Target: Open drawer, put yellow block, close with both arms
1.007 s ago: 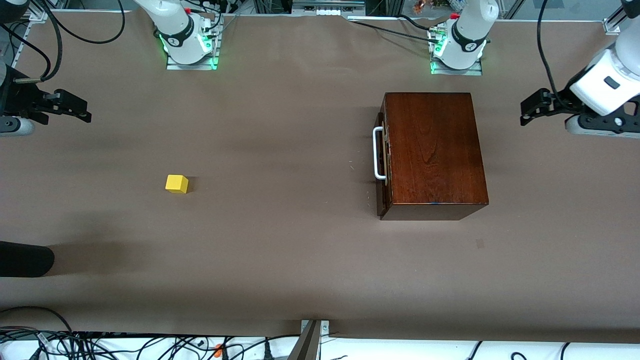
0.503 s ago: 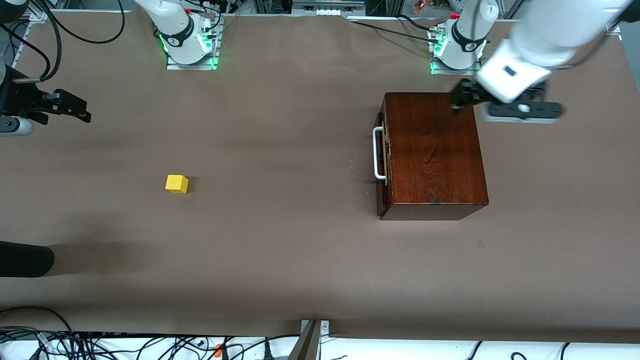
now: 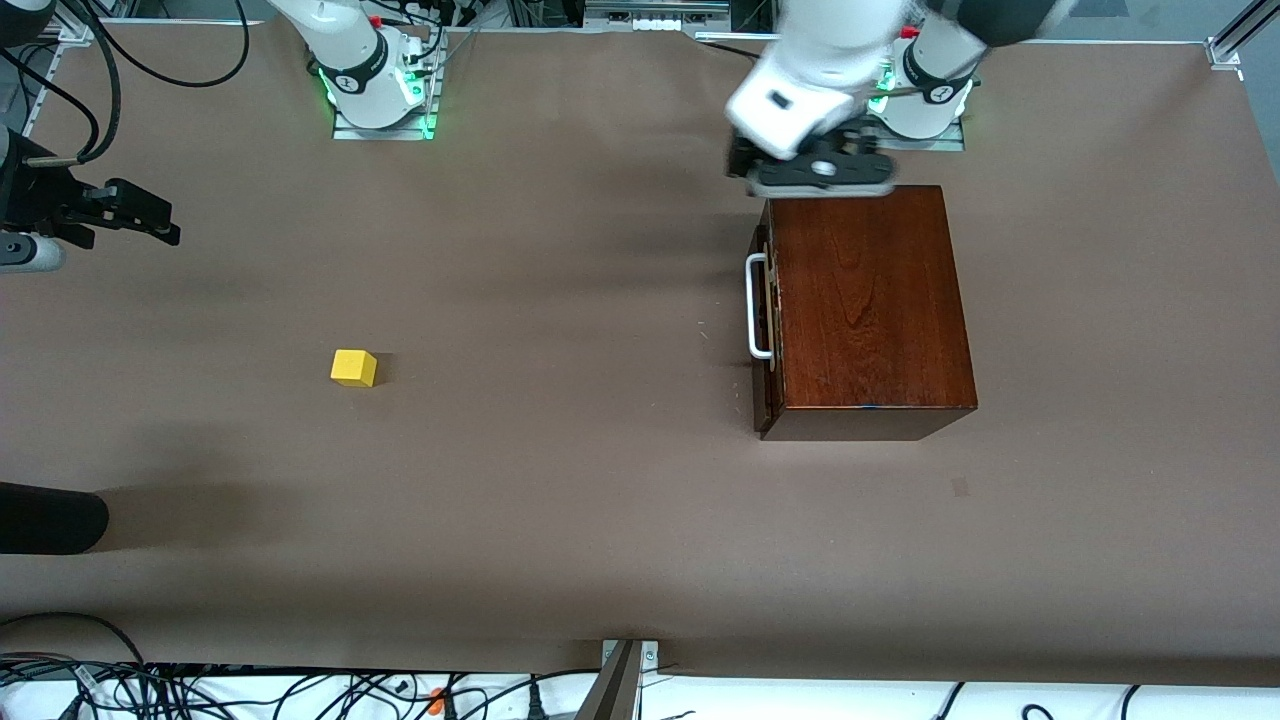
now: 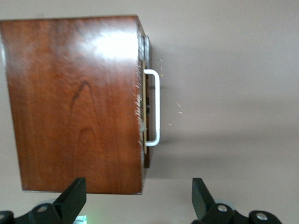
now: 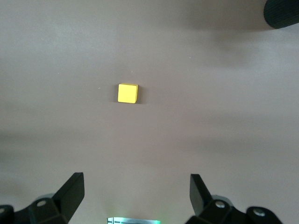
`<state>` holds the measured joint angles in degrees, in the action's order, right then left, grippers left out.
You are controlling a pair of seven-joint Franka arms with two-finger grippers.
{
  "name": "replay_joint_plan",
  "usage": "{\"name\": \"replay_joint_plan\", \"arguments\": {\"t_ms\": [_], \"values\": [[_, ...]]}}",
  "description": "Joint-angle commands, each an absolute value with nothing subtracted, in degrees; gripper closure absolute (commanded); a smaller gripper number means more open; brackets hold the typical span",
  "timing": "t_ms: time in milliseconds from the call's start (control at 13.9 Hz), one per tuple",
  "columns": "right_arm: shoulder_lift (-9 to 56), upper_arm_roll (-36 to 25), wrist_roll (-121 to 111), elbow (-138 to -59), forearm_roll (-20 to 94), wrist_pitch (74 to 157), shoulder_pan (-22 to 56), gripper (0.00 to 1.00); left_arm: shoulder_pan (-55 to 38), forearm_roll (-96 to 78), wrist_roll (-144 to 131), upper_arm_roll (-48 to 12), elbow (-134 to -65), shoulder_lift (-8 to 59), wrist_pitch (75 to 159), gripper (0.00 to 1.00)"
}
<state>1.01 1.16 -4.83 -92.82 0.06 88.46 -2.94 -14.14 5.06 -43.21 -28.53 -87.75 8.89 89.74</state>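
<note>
The mahogany box (image 3: 865, 310) stands toward the left arm's end of the table. Its drawer (image 3: 764, 330) is shut, and the white bar handle (image 3: 757, 305) faces the right arm's end. My left gripper (image 3: 790, 168) is open and empty. It hangs over the box's edge nearest the left arm's base, by the drawer-front corner. The left wrist view shows the box (image 4: 74, 102), the handle (image 4: 153, 107) and the spread fingers (image 4: 70, 200). The yellow block (image 3: 353, 367) lies on the table toward the right arm's end. My right gripper (image 3: 150, 218) waits open there, and its wrist view shows the block (image 5: 127, 93).
A black rounded object (image 3: 50, 520) juts in at the right arm's end, nearer the camera than the block; it also shows in the right wrist view (image 5: 282, 11). The green-lit bases (image 3: 380, 95) stand along the table's edge farthest from the camera. Cables (image 3: 200, 690) lie off the near edge.
My left arm has swung in from its end of the table, across the box, to the corner by the drawer front. The right arm, the block and the box have not moved.
</note>
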Motion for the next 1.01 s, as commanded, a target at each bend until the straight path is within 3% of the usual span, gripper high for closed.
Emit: {"name": "replay_joint_plan", "arguments": {"t_ms": [0, 216, 935], "values": [[1.0, 1.4, -5.1, -92.5, 0.1, 87.8, -3.5, 0.0, -18.1, 9.0, -47.6, -28.4, -85.0, 13.6, 88.9, 0.0], [1.0, 1.4, -5.1, -92.5, 0.1, 87.8, -3.5, 0.0, -19.0, 10.7, -50.2, -28.4, -85.7, 16.5, 93.9, 0.0], [1.0, 1.4, -5.0, -92.5, 0.1, 87.9, -3.5, 0.0, -20.5, 16.8, -49.1, -28.2, -87.3, 25.7, 98.0, 0.0]]}}
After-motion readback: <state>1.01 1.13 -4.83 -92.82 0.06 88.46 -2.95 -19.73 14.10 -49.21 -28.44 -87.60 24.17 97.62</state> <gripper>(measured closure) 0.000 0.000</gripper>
